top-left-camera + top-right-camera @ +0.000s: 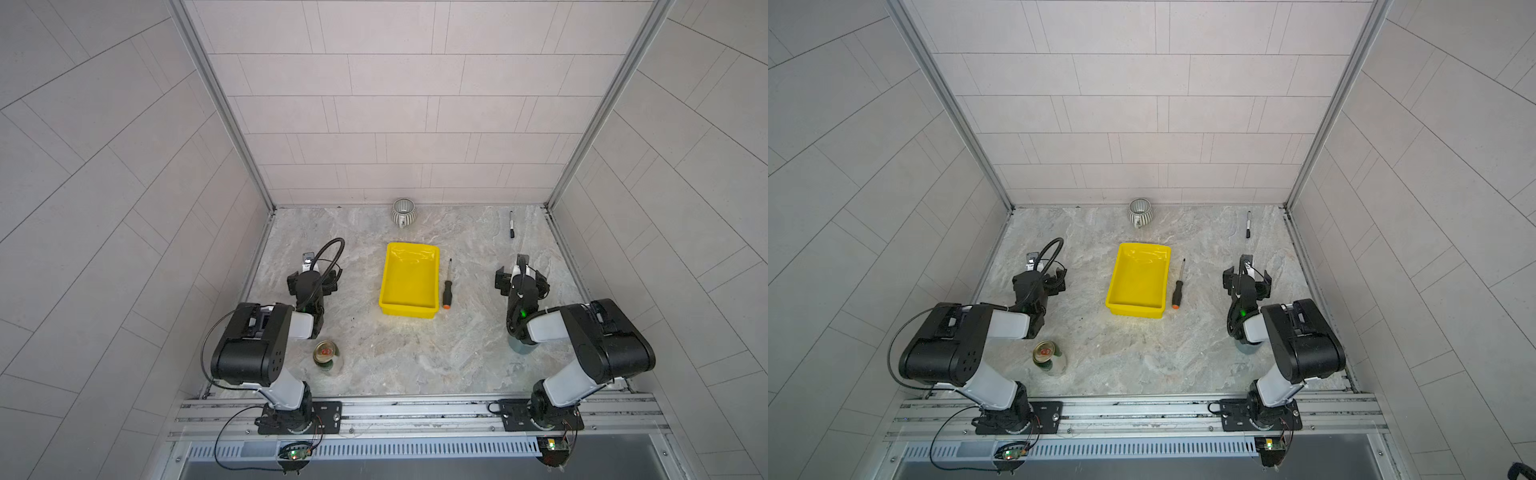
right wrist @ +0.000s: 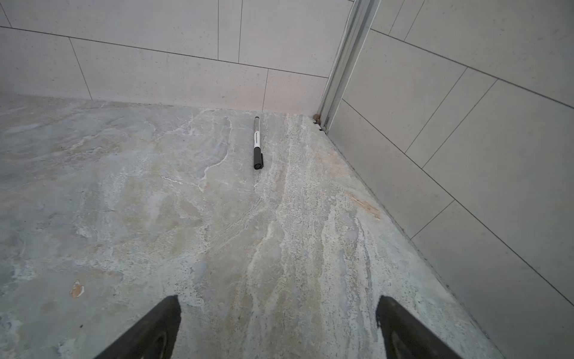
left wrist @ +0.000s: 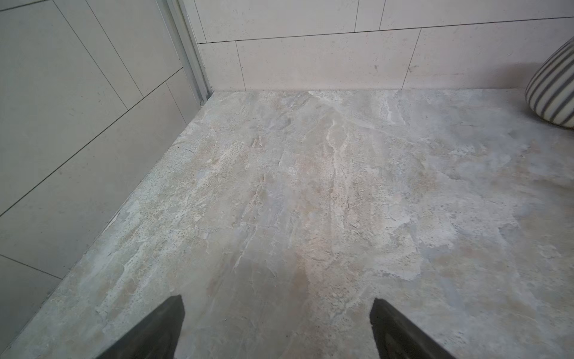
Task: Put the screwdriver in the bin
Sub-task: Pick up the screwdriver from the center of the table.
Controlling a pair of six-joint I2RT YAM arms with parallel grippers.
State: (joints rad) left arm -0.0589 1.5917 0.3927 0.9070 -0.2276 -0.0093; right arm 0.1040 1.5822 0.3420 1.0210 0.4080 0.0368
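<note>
The right hand (image 2: 278, 301), wide and empty, should come down across the black handle of the screwdriver (image 1: 448, 287), lying on the surface (image 1: 415, 357) just beside the bin (image 1: 409, 309), and close squarely without knocking the rim.

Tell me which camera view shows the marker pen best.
The right wrist view: the marker pen lies whole and large, its white label and black cap distinct. Both top views show it only as a tiny dark stick near the far corner. The left wrist view misses it.
</note>
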